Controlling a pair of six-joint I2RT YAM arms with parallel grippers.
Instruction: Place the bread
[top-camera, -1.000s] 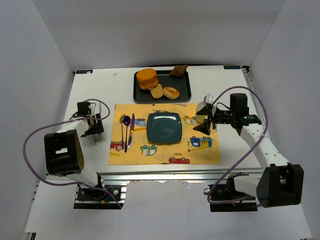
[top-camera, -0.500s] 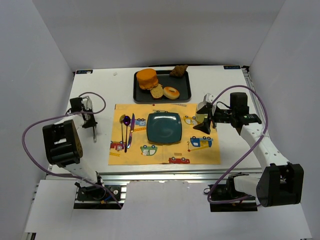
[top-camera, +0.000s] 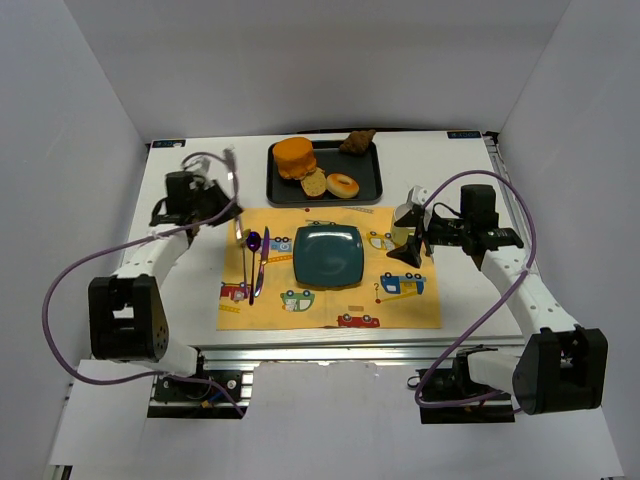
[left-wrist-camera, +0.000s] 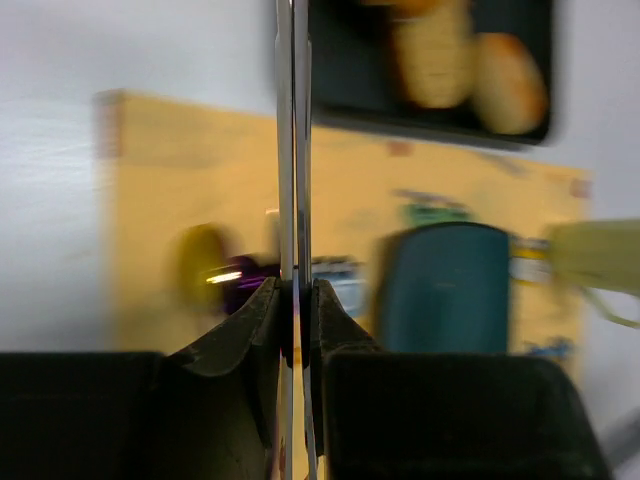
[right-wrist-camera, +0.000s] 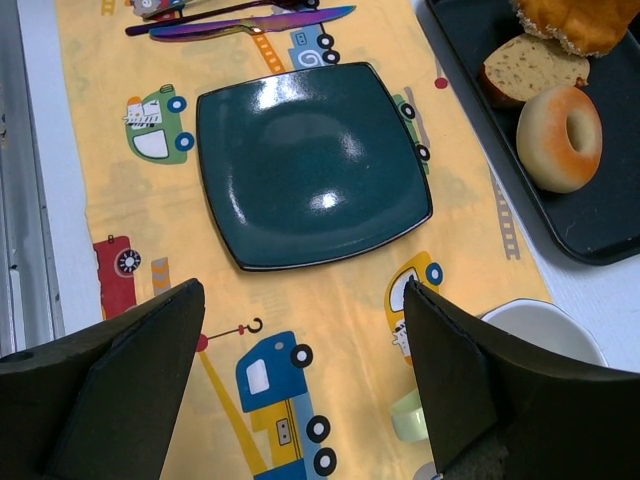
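The bread (top-camera: 343, 185) is a small golden ring lying in the black tray (top-camera: 373, 193) at the back, next to a flat pale slice; in the right wrist view the bread (right-wrist-camera: 559, 137) is at the upper right. My left gripper (top-camera: 226, 208) hovers over the placemat's far left corner, shut on thin metal tongs (left-wrist-camera: 293, 150) that stick out ahead of the jaws (left-wrist-camera: 293, 290). The left wrist view is blurred. My right gripper (top-camera: 408, 250) (right-wrist-camera: 303, 300) stands open and holds nothing, high over the placemat just right of the dark teal plate (top-camera: 328, 254) (right-wrist-camera: 310, 165).
A large orange loaf (top-camera: 294, 157), a flat slice (top-camera: 314, 182) and a brown lump (top-camera: 357, 141) share the tray. A purple spoon (top-camera: 252, 262) and knife (top-camera: 263, 258) lie left of the plate on the yellow placemat (top-camera: 330, 305). A pale cup (top-camera: 405, 222) stands by the right gripper.
The left arm has swung from the table's left side back and right to the placemat's far left corner, its jaws now closed on the tongs. The right arm has stayed put.
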